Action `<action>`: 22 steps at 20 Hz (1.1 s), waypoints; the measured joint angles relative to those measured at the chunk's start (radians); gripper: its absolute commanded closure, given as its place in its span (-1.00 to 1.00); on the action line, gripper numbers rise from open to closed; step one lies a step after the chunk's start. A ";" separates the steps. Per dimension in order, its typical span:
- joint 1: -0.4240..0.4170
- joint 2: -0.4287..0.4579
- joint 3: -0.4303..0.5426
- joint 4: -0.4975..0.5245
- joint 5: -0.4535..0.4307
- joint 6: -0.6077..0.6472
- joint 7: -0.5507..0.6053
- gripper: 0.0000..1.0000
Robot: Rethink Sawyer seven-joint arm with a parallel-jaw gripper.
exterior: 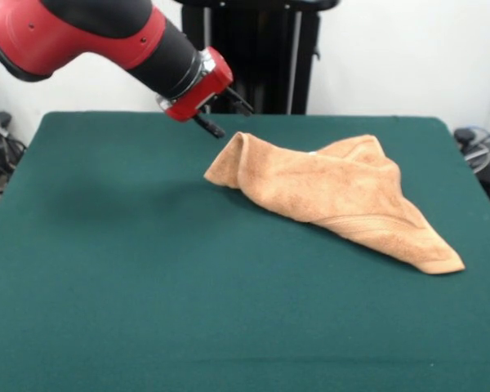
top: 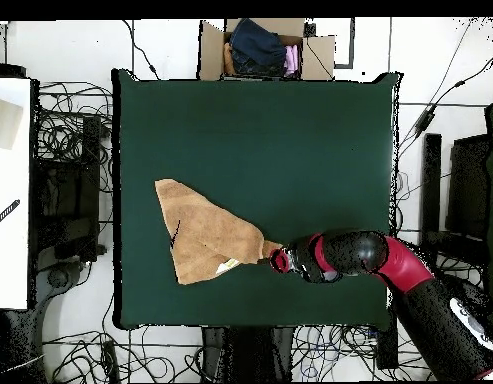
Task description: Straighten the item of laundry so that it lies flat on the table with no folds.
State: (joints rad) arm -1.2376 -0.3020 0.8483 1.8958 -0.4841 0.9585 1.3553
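a dark green table (exterior: 131, 269) fills most of the front view, and on it lies an orange-tan towel (exterior: 335, 192), bunched and folded over itself rather than spread flat. it sits right of the table's centre in the front view, reaching from a rounded, raised fold near the far middle down to a pointed corner nearer the camera on the right. a hemmed band runs along its lower right edge. a red and black robot arm (exterior: 106, 37) comes in from the upper left of the front view, ending in a gripper (exterior: 220, 114) with dark fingers that hangs just beside the towel's far left fold, close above the cloth; the fingers stand fully apart with nothing between them, though whether a tip touches the towel cannot be told. in the overhead view the towel (top: 205, 235) forms a rough triangle on the left half of the table (top: 290, 120), with a small pale patch near its lower edge, and the gripper (top: 275, 260) meets its right-hand point. beyond the table's far edge in the overhead view stands an open cardboard box (top: 315, 55) holding dark blue cloth (top: 255, 45) and a bit of pink fabric (top: 291, 60). tangled cables (top: 75, 130) lie on the floor around the table.
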 measured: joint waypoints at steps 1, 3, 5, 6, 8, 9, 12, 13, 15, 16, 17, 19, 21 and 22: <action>-0.002 0.000 0.000 0.000 -0.003 0.000 0.000 -1.00; -0.004 0.000 -0.001 0.000 -0.008 0.000 0.000 -1.00; -0.006 0.000 -0.001 0.000 -0.013 0.000 0.000 -1.00; -0.006 0.000 -0.001 0.000 -0.015 0.000 0.000 -1.00; -0.007 0.000 -0.001 0.000 -0.020 0.000 0.000 -1.00; -0.007 0.000 -0.001 0.000 -0.024 0.000 0.000 -1.00; -0.007 0.000 -0.001 0.000 -0.042 0.000 0.000 -1.00; -0.007 0.000 -0.001 0.000 -0.046 0.000 0.000 -1.00; -0.007 0.000 -0.001 0.000 -0.050 0.000 0.000 -1.00; -0.007 0.000 -0.001 0.000 -0.050 0.000 0.000 -1.00; -0.007 0.000 -0.001 0.000 -0.050 0.000 0.000 -1.00; -0.007 0.000 -0.001 0.000 -0.050 0.000 0.000 -1.00; -0.007 0.000 -0.001 0.000 -0.050 0.000 0.000 -1.00; -0.007 0.001 -0.001 0.000 -0.050 0.000 0.000 -1.00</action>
State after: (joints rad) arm -1.2450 -0.3012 0.8473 1.8961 -0.5340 0.9583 1.3553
